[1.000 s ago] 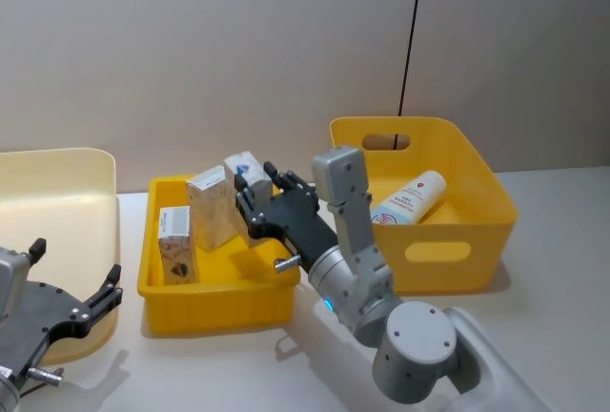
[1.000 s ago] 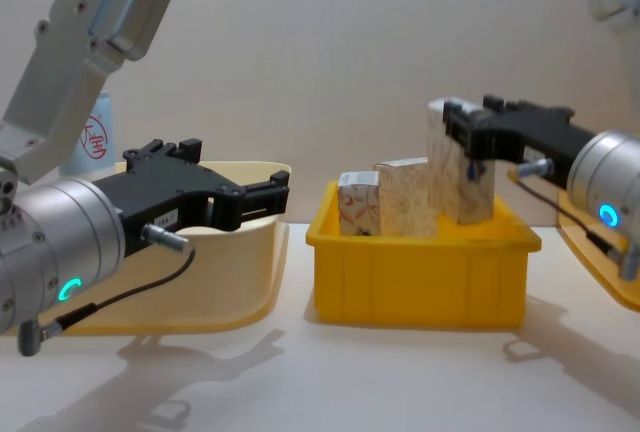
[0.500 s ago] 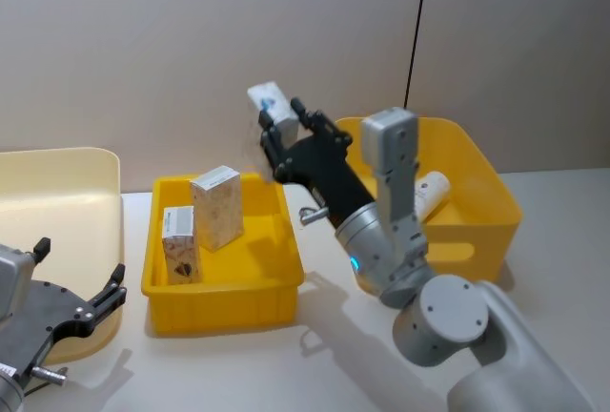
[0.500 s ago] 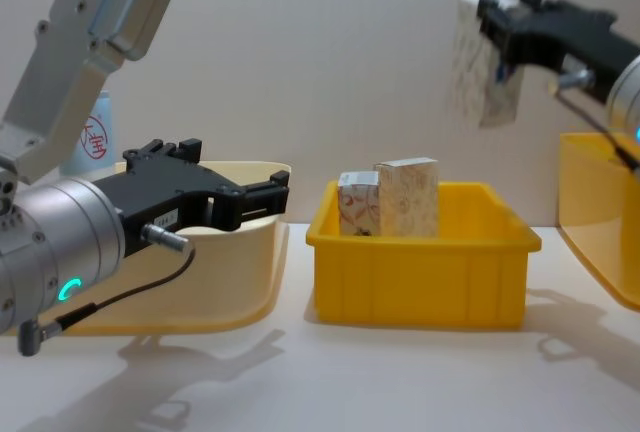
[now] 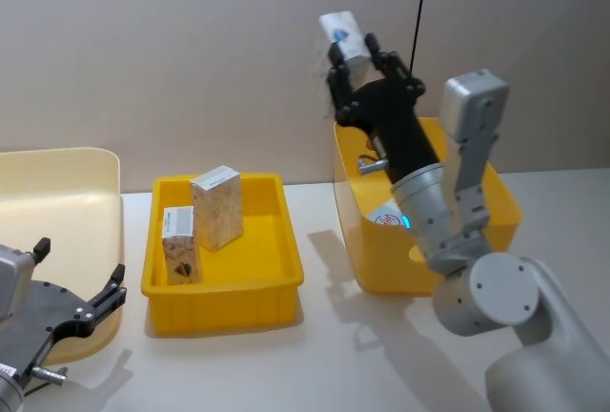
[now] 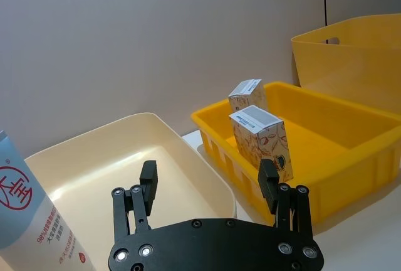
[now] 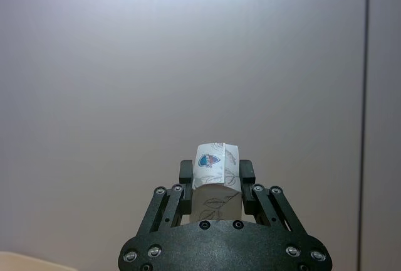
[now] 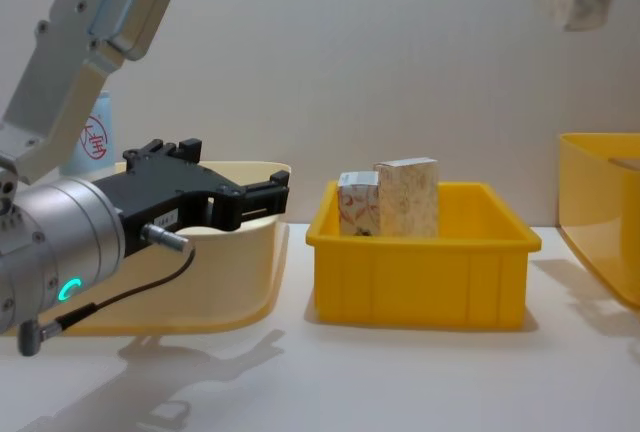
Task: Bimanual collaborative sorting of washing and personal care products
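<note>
- A small whitish carton (image 5: 343,35), upper centre of the head view, is clamped between the right gripper's (image 5: 357,61) fingers above the tall yellow bin (image 5: 496,204).
- Two cartons (image 5: 200,216) stand in the shallow yellow tray (image 5: 272,283).
- The left gripper (image 6: 210,186), fingers apart, is held over the cream bin (image 6: 94,170).

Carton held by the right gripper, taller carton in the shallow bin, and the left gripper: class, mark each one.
Held carton (image 5: 341,32), head view, its top end.
Taller carton (image 5: 218,207), head view, front face.
Left gripper (image 6: 210,186), left wrist view, midway between its fingertips.
</note>
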Action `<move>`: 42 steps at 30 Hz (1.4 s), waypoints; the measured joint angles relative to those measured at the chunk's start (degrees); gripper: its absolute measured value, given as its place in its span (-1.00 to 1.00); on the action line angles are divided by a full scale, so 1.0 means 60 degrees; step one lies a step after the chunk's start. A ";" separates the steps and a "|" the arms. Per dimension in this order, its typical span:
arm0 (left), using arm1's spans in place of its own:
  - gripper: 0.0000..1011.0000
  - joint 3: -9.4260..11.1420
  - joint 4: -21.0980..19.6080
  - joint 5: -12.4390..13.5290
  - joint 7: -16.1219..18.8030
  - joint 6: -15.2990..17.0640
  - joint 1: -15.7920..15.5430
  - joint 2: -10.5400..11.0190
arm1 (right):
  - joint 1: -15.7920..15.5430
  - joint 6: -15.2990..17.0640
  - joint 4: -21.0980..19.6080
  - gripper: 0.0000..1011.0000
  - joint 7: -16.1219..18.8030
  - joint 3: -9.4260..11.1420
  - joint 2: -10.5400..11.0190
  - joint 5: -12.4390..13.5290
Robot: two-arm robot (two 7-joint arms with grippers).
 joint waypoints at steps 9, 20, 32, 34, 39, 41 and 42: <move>0.98 0.0000 -0.0001 0.0000 0.0000 0.0000 0.0000 0.0000 | -0.0528 0.0219 -0.0838 -0.16 -0.0663 0.0559 0.0039 -0.0358; 0.98 0.0000 -0.0001 0.0000 0.0000 0.0000 0.0000 0.0000 | -0.1166 0.0960 -0.1655 -0.16 -0.1340 0.0985 -0.0054 -0.0790; 0.98 0.0000 0.0000 0.0000 0.0000 0.0000 0.0000 0.0000 | -0.1597 0.2041 -0.2083 -0.16 -0.1855 0.1279 -0.0209 -0.1193; 0.98 0.0000 0.0000 0.0000 0.0000 0.0000 0.0000 0.0000 | -0.1642 0.2217 -0.2085 -0.16 -0.1917 0.1314 -0.0237 -0.1237; 0.98 0.0000 0.0000 0.0000 0.0000 0.0000 0.0000 0.0000 | -0.1719 0.2536 -0.2018 -0.16 -0.2003 0.1378 -0.0308 -0.1319; 0.99 0.0000 0.0000 0.0000 0.0000 0.0000 0.0000 0.0000 | -0.1742 0.2672 -0.1954 -0.16 -0.2031 0.1395 -0.0342 -0.1353; 0.98 0.0000 0.0000 0.0000 0.0000 0.0000 0.0000 0.0000 | -0.1750 0.2714 -0.1930 -0.16 -0.2040 0.1399 -0.0352 -0.1360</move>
